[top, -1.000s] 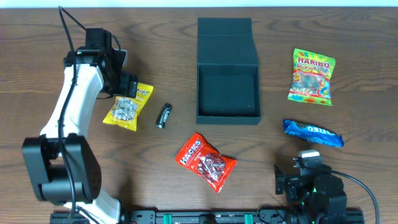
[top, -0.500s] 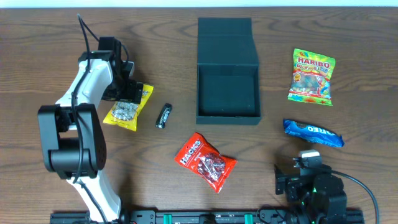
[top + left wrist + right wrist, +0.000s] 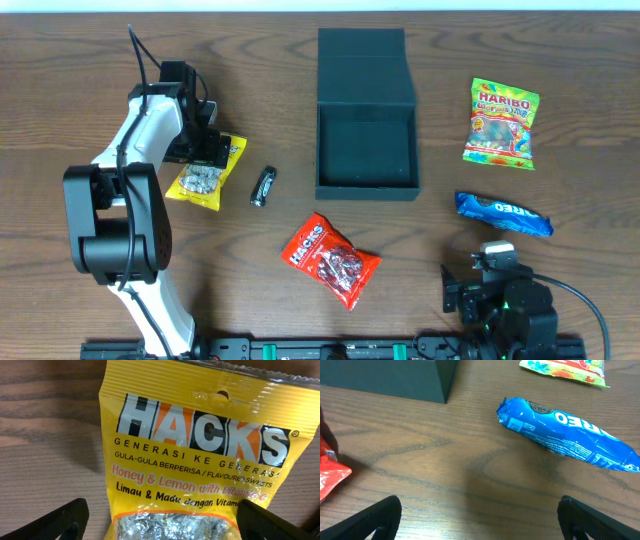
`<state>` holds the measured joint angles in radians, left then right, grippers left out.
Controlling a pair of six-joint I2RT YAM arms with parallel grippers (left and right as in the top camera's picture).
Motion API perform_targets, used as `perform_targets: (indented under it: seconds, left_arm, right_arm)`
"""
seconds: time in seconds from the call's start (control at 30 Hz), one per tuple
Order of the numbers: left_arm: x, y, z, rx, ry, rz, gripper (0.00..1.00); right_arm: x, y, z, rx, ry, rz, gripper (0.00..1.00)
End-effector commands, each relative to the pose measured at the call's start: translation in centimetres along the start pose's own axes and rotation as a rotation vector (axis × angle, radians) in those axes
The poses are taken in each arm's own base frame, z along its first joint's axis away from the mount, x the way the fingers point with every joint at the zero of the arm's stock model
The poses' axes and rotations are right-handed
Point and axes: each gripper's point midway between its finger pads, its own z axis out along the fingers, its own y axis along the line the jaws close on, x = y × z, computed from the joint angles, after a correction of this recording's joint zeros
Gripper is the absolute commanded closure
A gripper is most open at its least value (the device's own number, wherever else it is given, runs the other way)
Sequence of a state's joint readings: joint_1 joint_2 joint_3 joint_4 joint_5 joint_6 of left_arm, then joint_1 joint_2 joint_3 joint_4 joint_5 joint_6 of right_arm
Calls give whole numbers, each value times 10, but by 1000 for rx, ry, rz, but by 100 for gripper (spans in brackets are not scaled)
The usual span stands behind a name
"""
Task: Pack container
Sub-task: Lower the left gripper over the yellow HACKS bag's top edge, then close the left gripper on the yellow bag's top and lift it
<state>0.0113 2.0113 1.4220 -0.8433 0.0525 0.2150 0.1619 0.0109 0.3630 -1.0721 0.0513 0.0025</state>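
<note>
Overhead: the open container sat at centre, its lid flap laid back toward 12 o'clock. The left gripper hung over a yellow Hacks packet at the container's 9 o'clock. Left wrist: jaws wide, astride the packet, gripping nothing. Right wrist: the right gripper was wide and empty above the table, with an Oreo packet at 1 o'clock.

Left arm outstretched, right arm tucked; left fingers, right fingers spread.

Dark teal-black container, yellow Hacks packet, red Hacks packet, blue Oreo pack, brown woodgrain table.
</note>
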Motion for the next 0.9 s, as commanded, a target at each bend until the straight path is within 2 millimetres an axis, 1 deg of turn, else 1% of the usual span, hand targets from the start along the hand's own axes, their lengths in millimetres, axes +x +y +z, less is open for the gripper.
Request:
perform_targets:
  seconds: [0.0, 0.13, 0.3, 0.5, 0.6, 0.63, 0.7, 0.73, 0.8, 0.87]
  left_arm:
    - [-5, 0, 3, 8, 0, 15, 5]
    - [-7, -12, 3, 77, -14, 15, 5]
    - [-3, -13, 3, 80, 5, 12, 5]
    - [-2, -13, 3, 81, 7, 11, 4]
    - [-2, -13, 3, 81, 7, 11, 3]
    - [-2, -13, 3, 81, 7, 11, 0]
    - [-2, -13, 3, 81, 8, 12, 0]
    - [-2, -13, 3, 81, 8, 12, 5]
    - [-2, -13, 3, 81, 8, 12, 7]
    - [-1, -13, 4, 81, 10, 12, 12]
  right_arm:
    - [2, 1, 1, -4, 5, -8, 1]
    - [2, 1, 1, -4, 5, -8, 1]
    - [2, 1, 1, -4, 5, -8, 1]
    - [2, 1, 1, -4, 5, -8, 1]
    - [2, 1, 1, -4, 5, -8, 1]
    - [2, 1, 1, -4, 5, -8, 1]
    - [2, 1, 1, -4, 5, -8, 1]
    - [2, 1, 1, -4, 5, -8, 1]
    - [2, 1, 1, -4, 5, -8, 1]
    - [2, 1, 1, -4, 5, -8, 1]
